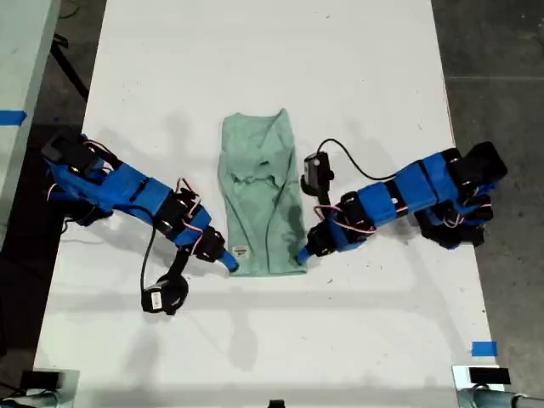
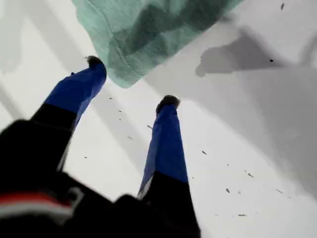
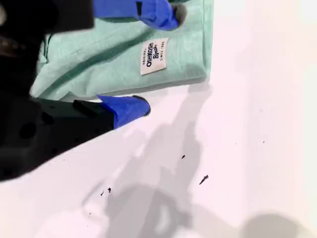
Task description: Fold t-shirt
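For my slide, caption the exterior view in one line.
Two blue arms flank a folded mint-green t-shirt on a white table, hands at its lower corners.

A white counter [image 1: 272, 340] carries everything, with dark floor [image 1: 501, 51] along both of its long sides. The pale green t-shirt [image 1: 259, 204] lies flat on it near the middle, folded into a narrow strip. A small piece of blue tape [image 1: 484, 348] sticks to the counter near the exterior view's lower right corner.

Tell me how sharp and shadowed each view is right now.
Exterior view: sharp, evenly lit, soft arm shadows on the table. First wrist view: soft focus, my first tool and the t-shirt blurred, a dark shadow beside the cloth. Second wrist view: the label reads crisply, my second tool nearby, grey shadows below.
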Tool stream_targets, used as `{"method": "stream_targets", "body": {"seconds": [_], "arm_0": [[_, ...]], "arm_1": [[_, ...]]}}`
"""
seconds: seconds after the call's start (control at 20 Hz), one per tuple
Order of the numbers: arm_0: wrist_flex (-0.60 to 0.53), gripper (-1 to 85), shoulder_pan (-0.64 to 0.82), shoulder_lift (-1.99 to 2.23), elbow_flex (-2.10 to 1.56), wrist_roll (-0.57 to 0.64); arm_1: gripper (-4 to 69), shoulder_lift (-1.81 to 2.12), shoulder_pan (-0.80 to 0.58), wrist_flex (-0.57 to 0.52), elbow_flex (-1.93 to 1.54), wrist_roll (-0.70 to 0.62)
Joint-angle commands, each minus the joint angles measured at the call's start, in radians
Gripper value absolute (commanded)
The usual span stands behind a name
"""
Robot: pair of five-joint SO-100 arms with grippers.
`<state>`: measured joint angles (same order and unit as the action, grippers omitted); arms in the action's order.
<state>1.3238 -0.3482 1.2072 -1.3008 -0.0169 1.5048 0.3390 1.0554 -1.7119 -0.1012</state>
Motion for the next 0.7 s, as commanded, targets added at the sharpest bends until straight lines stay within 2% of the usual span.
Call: {"method": "stream_targets", "body": {"seconds": [0.0, 0.3, 0.5, 0.55, 0.6, 0.65], "arm_0": [[-0.037, 28.9, 0.028, -0.025, 0.077, -0.008], [-0.044, 29.1, 0.060, -0.124, 0.137, -0.008], [-0.011, 28.9, 0.083, -0.336, 0.324, -0.017], [0.021, 26.9, 0.083, -0.400, 0.400, -0.018], [0.037, 21.2, 0.081, -0.451, 0.451, -0.023], [0.037, 5.5, 0.075, -0.474, 0.465, -0.031]], "arm_1": [[26.4, -0.029, -0.018, -0.029, 0.120, -0.020], [26.4, -0.124, -0.028, -0.048, 0.172, -0.038], [25.0, -0.222, -0.031, -0.063, 0.215, -0.038], [23.6, -0.250, -0.031, -0.067, 0.230, -0.037], [21.3, -0.284, -0.031, -0.066, 0.255, -0.038], [16.3, -0.318, -0.029, -0.066, 0.282, -0.041]]}}
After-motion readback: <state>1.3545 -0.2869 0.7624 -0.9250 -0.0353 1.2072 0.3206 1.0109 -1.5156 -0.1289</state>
